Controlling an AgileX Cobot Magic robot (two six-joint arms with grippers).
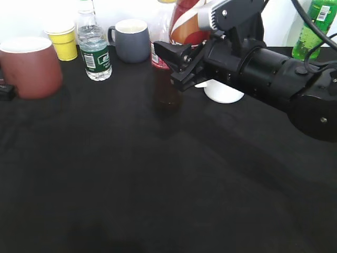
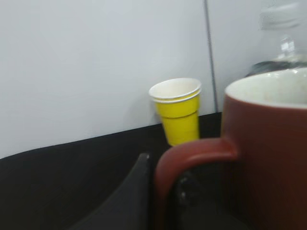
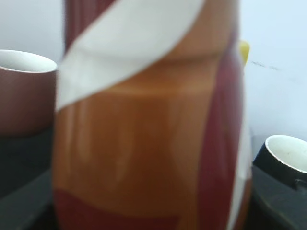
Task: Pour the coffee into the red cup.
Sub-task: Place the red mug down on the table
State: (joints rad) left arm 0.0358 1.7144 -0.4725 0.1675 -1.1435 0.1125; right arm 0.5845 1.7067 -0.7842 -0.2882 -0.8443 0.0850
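Observation:
The red cup (image 1: 29,66) is held up over the far left of the black table. In the left wrist view my left gripper (image 2: 163,167) is shut on the loop handle of the red cup (image 2: 268,158), with one finger outside the loop and one inside. Only a dark bit of that gripper (image 1: 5,90) shows at the left edge of the exterior view. My right gripper (image 1: 172,62) is shut on the coffee bottle (image 1: 189,23), which has a red-brown and white swirl label. In the right wrist view the coffee bottle (image 3: 144,134) fills the frame, and the red cup (image 3: 24,91) lies beyond it on the left.
Along the back stand a yellow paper cup (image 1: 63,39), a water bottle (image 1: 93,50), a grey-blue mug (image 1: 131,39) and a red-labelled cola bottle (image 1: 159,55). A white mug (image 1: 224,94) sits half hidden under my right arm. A green bottle (image 1: 315,26) stands at the far right.

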